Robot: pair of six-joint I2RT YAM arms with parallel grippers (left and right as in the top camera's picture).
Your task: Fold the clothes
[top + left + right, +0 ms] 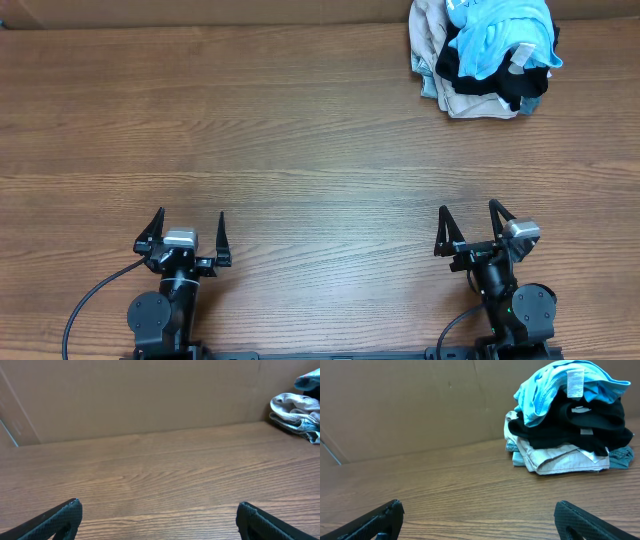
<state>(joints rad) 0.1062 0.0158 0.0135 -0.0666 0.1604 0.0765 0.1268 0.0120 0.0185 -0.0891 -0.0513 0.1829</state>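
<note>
A pile of clothes (487, 55) lies at the table's far right: a light blue garment on top, black ones under it, beige and grey-blue ones at the bottom. It shows in the right wrist view (568, 420) and at the right edge of the left wrist view (299, 414). My left gripper (190, 222) is open and empty near the front edge, at the left. My right gripper (467, 214) is open and empty near the front edge, at the right, well short of the pile. Both sets of fingertips show in their wrist views, left (159, 512) and right (478, 511).
A wooden table (250, 130) spreads between the grippers and the pile. A brown cardboard wall (140, 395) stands along the far edge. Black cables run from both arm bases at the front edge.
</note>
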